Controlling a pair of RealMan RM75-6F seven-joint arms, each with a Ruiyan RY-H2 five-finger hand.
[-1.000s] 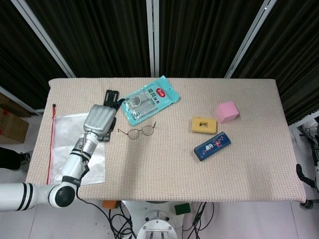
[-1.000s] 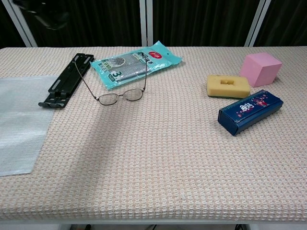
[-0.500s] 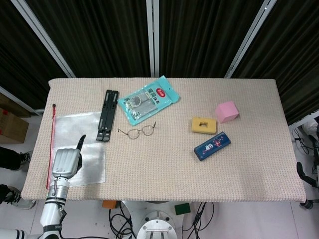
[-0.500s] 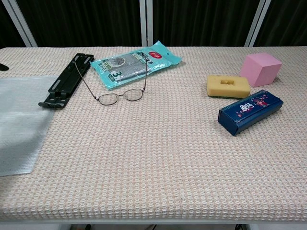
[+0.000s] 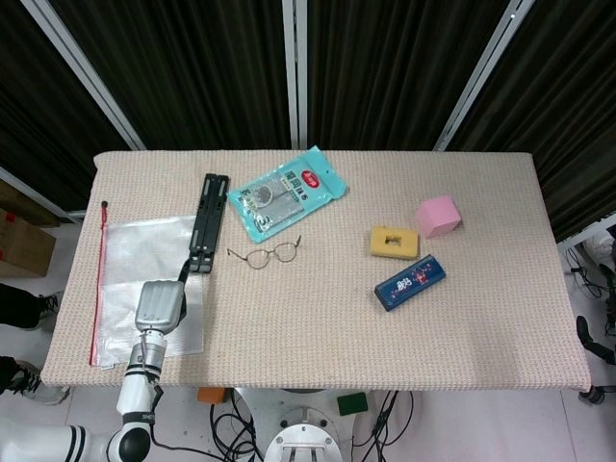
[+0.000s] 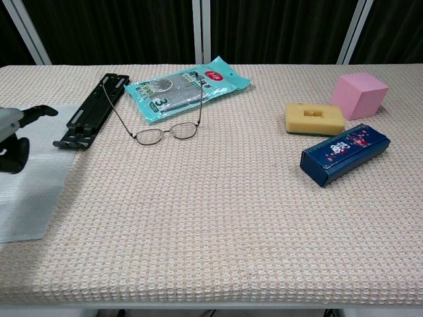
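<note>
My left hand point(image 5: 159, 306) hovers over the near part of a clear plastic zip bag point(image 5: 135, 252) at the table's front left. One finger points toward the black folding stand point(image 5: 207, 223). In the chest view the left hand point(image 6: 14, 131) shows at the left edge, finger and thumb apart, holding nothing, above the bag point(image 6: 30, 191) and just left of the stand point(image 6: 92, 109). Thin-framed glasses point(image 5: 263, 255) lie to the right of the stand. The right hand is out of both views.
A teal packet point(image 5: 289, 192) lies behind the glasses. To the right are a yellow sponge point(image 5: 393, 242), a pink cube point(image 5: 438, 216) and a dark blue box point(image 5: 410, 282). A red strip point(image 5: 99, 279) edges the bag's left side.
One second ago the left hand was over the black stand. It drew back to the front-left table edge, then came forward and right over the bag.
</note>
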